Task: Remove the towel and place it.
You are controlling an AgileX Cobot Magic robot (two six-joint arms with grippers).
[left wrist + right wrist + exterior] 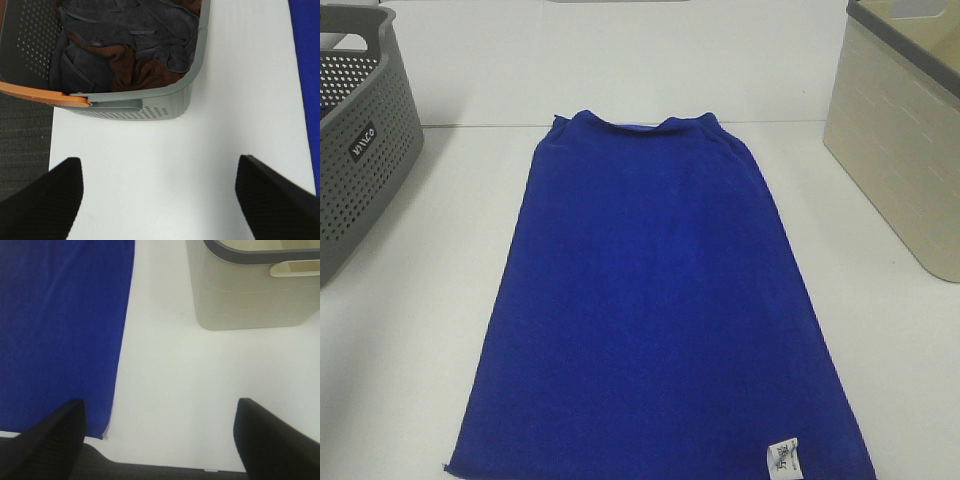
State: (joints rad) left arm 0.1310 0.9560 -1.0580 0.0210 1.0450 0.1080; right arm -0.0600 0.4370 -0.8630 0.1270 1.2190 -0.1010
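The royal-blue towel [655, 300] lies flat and lengthwise down the middle of the white table [400, 330], with a small white label [783, 455] at its near right corner. Its edge shows in the left wrist view [306, 75] and it fills one side of the right wrist view [60, 330]. No arm shows in the exterior high view. My left gripper [160, 200] is open and empty above bare table between the grey basket and the towel. My right gripper [160, 440] is open and empty above bare table beside the towel's edge.
A grey perforated basket [360, 140] stands at the far left; the left wrist view shows dark grey and brown cloths [130, 45] inside it. A beige basket [905, 120] stands at the far right, also in the right wrist view [250, 290].
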